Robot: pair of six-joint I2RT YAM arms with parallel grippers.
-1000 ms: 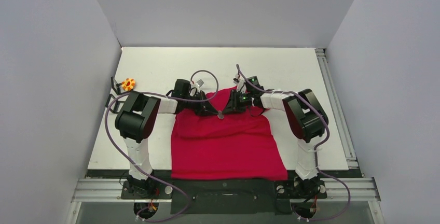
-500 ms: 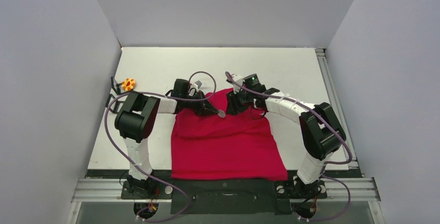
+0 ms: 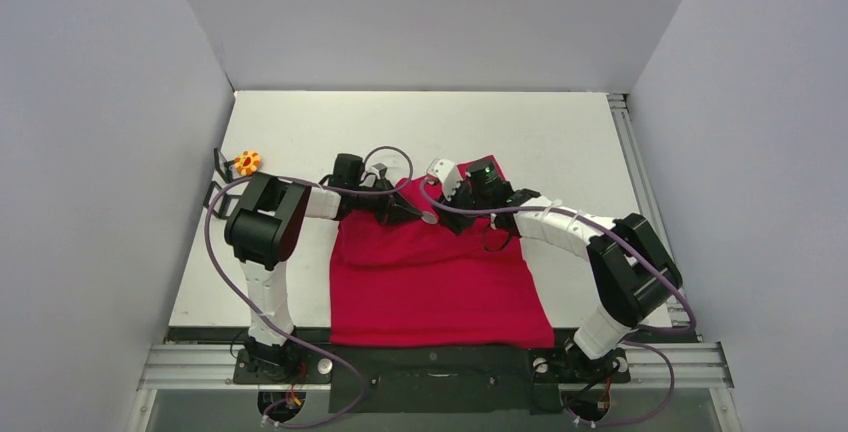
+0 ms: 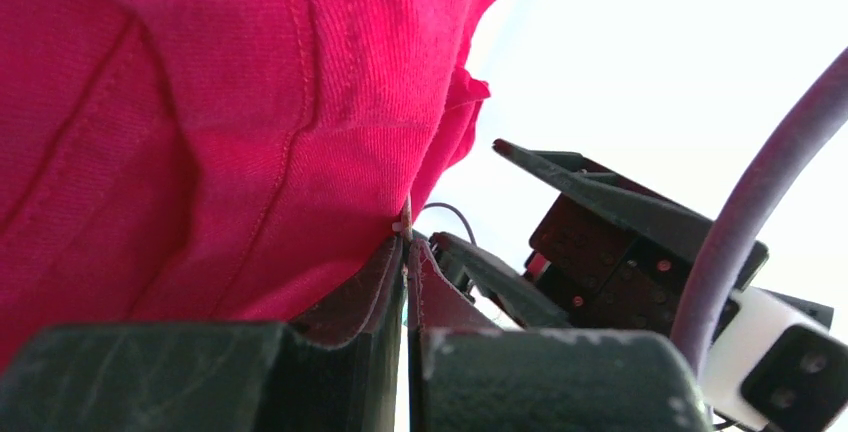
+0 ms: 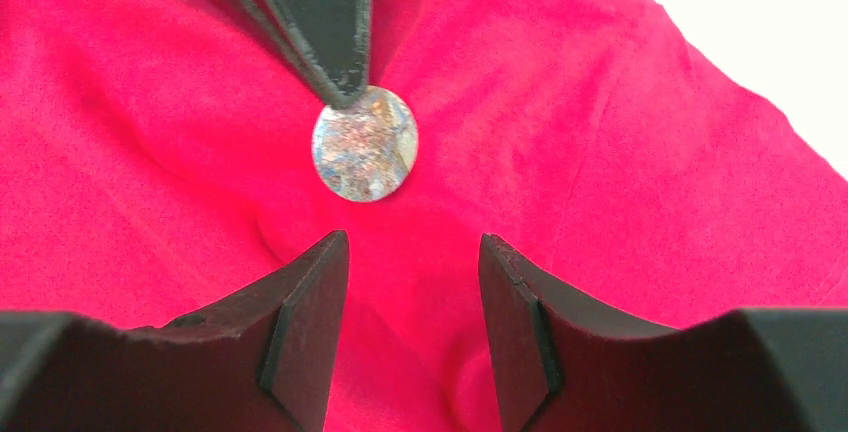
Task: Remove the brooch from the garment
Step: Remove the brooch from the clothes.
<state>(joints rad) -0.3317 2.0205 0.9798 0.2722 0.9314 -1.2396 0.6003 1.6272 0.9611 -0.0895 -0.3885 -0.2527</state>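
Note:
The red T-shirt (image 3: pixel 430 277) lies flat on the white table, its neckline bunched up between my grippers. The brooch, a round mottled metal disc (image 5: pixel 365 144), sits on the fabric and shows small in the top view (image 3: pixel 429 219). My left gripper (image 3: pixel 418 215) is shut, its tips pinching the brooch's upper edge (image 4: pixel 405 222); its fingers (image 5: pixel 335 32) reach down to the disc in the right wrist view. My right gripper (image 5: pixel 413 252) is open and empty, hovering just short of the brooch, over the red cloth (image 5: pixel 600 152).
An orange and yellow flower-shaped thing (image 3: pixel 246 162) and a small black clip (image 3: pixel 219 164) lie at the table's left edge. Grey walls close in three sides. A metal rail (image 3: pixel 650 212) runs along the right edge.
My right arm has swung its elbow out to the right and turned its wrist toward the brooch. My left gripper has stayed at the brooch, lifting the fabric slightly.

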